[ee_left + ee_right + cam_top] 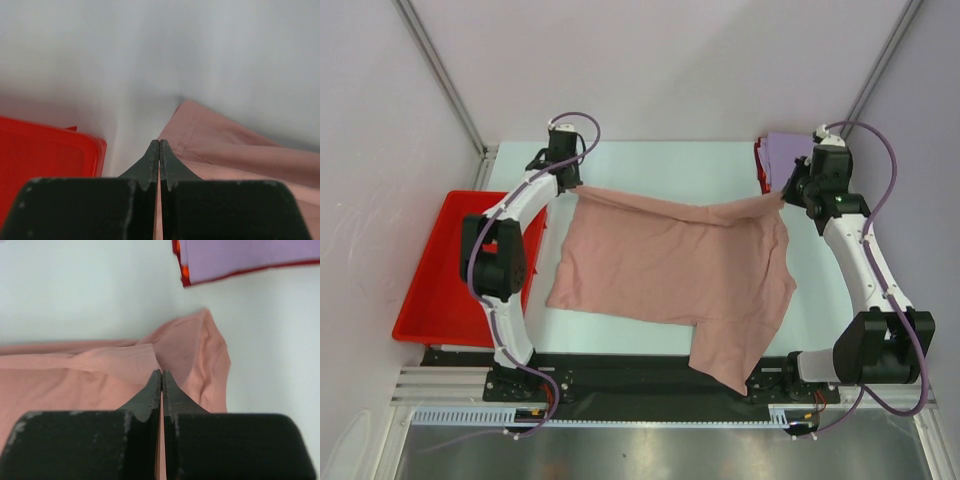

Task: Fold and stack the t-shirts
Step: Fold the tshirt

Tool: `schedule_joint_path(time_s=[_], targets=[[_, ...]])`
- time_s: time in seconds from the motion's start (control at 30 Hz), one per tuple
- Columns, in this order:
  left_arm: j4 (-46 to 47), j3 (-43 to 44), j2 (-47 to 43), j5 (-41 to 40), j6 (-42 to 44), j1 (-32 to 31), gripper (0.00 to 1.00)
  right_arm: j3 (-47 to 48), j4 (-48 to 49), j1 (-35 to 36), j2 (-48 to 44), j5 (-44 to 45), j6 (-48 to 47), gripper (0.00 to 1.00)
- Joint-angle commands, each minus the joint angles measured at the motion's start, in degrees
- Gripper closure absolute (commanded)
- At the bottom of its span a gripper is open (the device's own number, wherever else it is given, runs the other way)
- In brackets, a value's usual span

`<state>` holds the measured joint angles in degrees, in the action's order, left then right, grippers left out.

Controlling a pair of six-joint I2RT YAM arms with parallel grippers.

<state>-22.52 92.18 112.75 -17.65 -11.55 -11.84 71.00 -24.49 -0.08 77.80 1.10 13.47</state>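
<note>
Pale table [660, 165] with white walls around it. On it you have, item by item: one dusty-pink t-shirt [670, 265], spread across the middle, its far edge lifted and drawn taut between your two arms, and one near corner hanging over the black rail [620, 372] at the front. Your left gripper [572, 185] is at the shirt's far left corner, fingers pressed together with pink cloth pinched between them. Your right gripper [785, 195] is at the far right corner, fingers likewise closed on the pink cloth. One folded lavender t-shirt [785, 155] lies at the far right of the table on top of a red t-shirt [760, 165], of which only the edge shows. One red plastic tray [435, 270] sits to the left, beside your left arm.
</note>
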Motion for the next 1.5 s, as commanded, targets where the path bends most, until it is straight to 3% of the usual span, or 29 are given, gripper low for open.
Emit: schedule_joint_path(time_s=[0.0,0.47,0.87,1.47], targets=[[-2.00,-2.79,-5.08,-1.86,-0.49,0.50,1.00,-0.51,-5.21,-0.54,-2.30,1.96,0.32,1.00],[-1.03,-13.95,-9.04,-0.37,-1.81,0.32,1.00,-3.50,-13.12,-3.79,-7.13,1.97,0.67,1.00],[-1.91,-15.28,-7.81,1.56,-1.81,-0.47,1.00,-14.31,-19.72,-3.70,-14.60,-0.31,5.77,1.00],[-0.77,-21.34,-10.09,0.51,-2.86,-2.49,1.00,-16.07,-21.82,-5.37,-9.69,2.85,6.65,1.00]])
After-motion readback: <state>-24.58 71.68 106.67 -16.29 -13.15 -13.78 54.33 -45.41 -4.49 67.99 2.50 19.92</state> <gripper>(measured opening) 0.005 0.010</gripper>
